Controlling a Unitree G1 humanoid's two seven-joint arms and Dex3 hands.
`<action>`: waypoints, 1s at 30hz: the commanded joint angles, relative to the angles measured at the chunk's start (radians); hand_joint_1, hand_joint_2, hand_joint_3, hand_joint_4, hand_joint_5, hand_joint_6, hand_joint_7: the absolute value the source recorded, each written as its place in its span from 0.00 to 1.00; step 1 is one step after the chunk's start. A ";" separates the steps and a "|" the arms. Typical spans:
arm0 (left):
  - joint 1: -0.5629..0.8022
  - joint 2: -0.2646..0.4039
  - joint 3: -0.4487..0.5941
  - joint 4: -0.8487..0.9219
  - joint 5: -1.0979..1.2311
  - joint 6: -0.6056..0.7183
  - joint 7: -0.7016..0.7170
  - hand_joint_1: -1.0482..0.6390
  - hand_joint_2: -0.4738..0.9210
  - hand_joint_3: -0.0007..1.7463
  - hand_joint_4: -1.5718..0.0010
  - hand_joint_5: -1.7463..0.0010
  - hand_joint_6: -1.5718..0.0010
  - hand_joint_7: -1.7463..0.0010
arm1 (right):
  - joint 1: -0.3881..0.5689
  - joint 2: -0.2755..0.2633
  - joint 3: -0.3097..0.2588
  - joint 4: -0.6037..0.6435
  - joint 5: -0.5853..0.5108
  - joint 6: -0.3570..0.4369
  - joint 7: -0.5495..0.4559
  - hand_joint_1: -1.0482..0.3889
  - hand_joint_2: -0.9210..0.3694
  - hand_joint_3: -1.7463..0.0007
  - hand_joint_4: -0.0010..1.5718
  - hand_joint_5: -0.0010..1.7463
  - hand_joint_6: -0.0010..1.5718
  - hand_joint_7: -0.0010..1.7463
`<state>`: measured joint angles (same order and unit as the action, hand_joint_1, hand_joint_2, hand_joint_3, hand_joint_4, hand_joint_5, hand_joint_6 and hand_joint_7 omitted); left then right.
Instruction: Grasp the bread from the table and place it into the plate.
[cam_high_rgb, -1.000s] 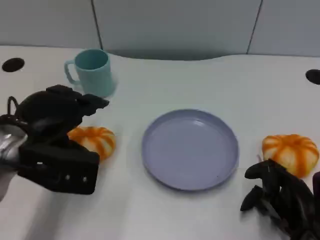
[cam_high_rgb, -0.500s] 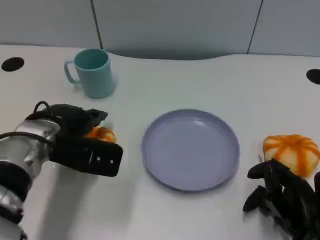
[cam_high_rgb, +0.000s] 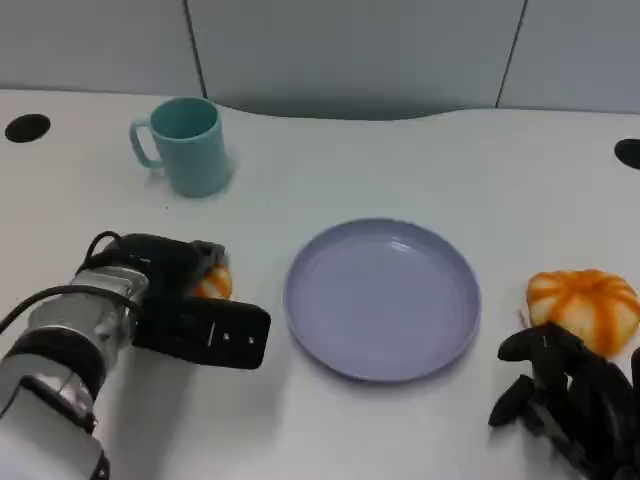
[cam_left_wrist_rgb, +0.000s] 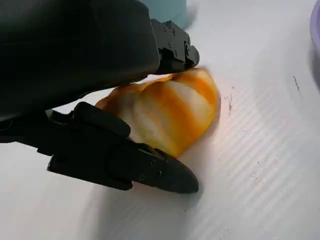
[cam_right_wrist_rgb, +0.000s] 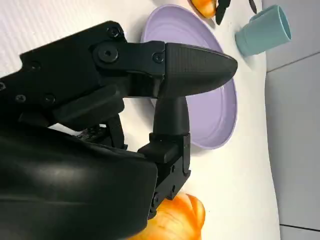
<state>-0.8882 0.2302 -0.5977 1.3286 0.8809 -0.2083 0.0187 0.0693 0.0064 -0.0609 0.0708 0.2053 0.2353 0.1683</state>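
The left robot hand is open around the orange bread on the white surface, left of the purple plate. The right robot hand holds nothing, fingers loosely curled.
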 joint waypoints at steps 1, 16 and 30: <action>0.018 0.002 -0.012 0.018 -0.019 0.002 0.021 0.40 0.90 0.00 0.75 0.87 0.70 0.90 | 0.013 -0.010 -0.008 -0.013 -0.003 0.009 -0.013 0.48 0.00 0.68 0.40 1.00 0.26 0.99; 0.104 0.004 0.148 0.013 -0.224 -0.179 0.325 0.53 1.00 0.07 0.51 0.00 0.67 0.00 | 0.012 -0.015 -0.012 0.000 0.005 -0.003 -0.001 0.49 0.00 0.67 0.39 1.00 0.26 0.98; 0.067 -0.048 0.505 -0.152 -0.678 -0.336 -0.041 0.55 0.95 0.04 0.51 0.00 0.64 0.00 | 0.004 -0.005 -0.013 0.053 0.008 -0.051 0.012 0.49 0.00 0.68 0.39 1.00 0.25 0.97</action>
<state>-0.7849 0.1847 -0.1158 1.2168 0.2353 -0.5276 0.0242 0.0736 0.0044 -0.0629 0.1065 0.2098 0.1799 0.1881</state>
